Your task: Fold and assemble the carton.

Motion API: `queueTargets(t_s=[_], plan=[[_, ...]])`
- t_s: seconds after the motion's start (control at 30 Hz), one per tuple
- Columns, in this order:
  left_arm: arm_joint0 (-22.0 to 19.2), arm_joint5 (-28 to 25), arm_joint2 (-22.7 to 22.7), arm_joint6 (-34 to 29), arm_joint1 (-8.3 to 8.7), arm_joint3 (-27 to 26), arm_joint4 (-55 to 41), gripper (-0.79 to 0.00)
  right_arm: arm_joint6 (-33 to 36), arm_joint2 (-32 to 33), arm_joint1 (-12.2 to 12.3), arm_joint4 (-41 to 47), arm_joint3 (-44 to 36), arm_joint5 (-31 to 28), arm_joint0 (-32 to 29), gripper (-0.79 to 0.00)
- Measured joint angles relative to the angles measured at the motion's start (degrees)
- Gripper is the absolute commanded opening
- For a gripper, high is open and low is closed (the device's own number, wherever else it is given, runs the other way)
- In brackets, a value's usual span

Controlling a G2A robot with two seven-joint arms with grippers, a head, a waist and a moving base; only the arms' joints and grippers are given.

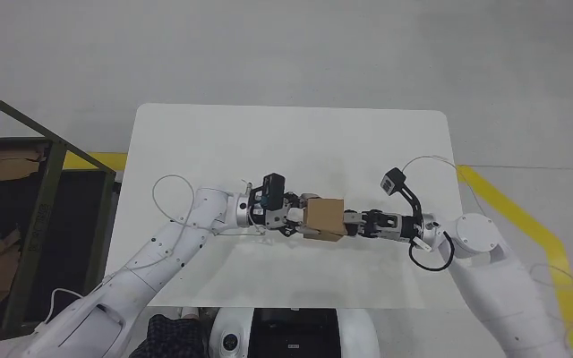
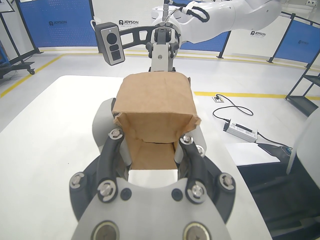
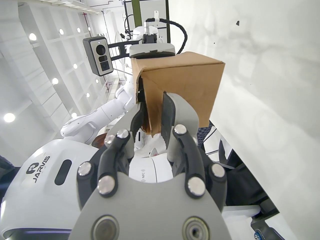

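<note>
White table [image 1: 269,134], carton [image 1: 323,217] being held over its front centre btwn the two arms.
L gripper [image 1: 294,217] is clamping carton's open end, fingers straddling it; R gripper [image 1: 351,221] is open around opposite wall edge. Power brick [image 2: 241,131] is lying on floor beyond.

left arm [image 1: 161,251], right arm [image 1: 483,237]: glossy white shells, rounded joints | left gripper [image 2: 152,121], right gripper [image 3: 153,103]: grey plates, black links, silver screws [image 3: 106,184], white fingers [image 3: 186,116], black pads [image 3: 167,111] | wrist cameras [image 2: 112,43]: black boxes, black brackets | cables [image 2: 198,13]: black-sleeved loops | torso shell [image 3: 50,171]: white, black lettering
</note>
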Motion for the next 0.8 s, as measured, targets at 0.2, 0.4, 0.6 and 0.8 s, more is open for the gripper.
queueTargets(t_s=[0.2,0.4,0.6,0.8], plan=[[0.14,-0.20,-0.49,0.42,0.01,0.56,-0.54,-0.431,-0.17,2.41,0.46,0.71,-1.20,-0.43,-2.20,-0.671],[0.25,-0.54,-0.77,0.73,-0.05,0.77,-1.02,-0.431,-0.20,3.84,0.73,1.68,-2.43,-0.99,-4.26,-0.751],[0.25,-0.48,-0.87,0.67,-0.16,0.64,-1.14,-0.431,-0.02,3.43,0.70,1.94,-2.59,-0.94,-4.61,-0.779],[0.32,-0.23,-0.99,0.43,-0.25,0.58,-1.10,-0.431,0.06,2.67,0.56,2.35,-2.59,-1.09,-4.26,-0.785]])
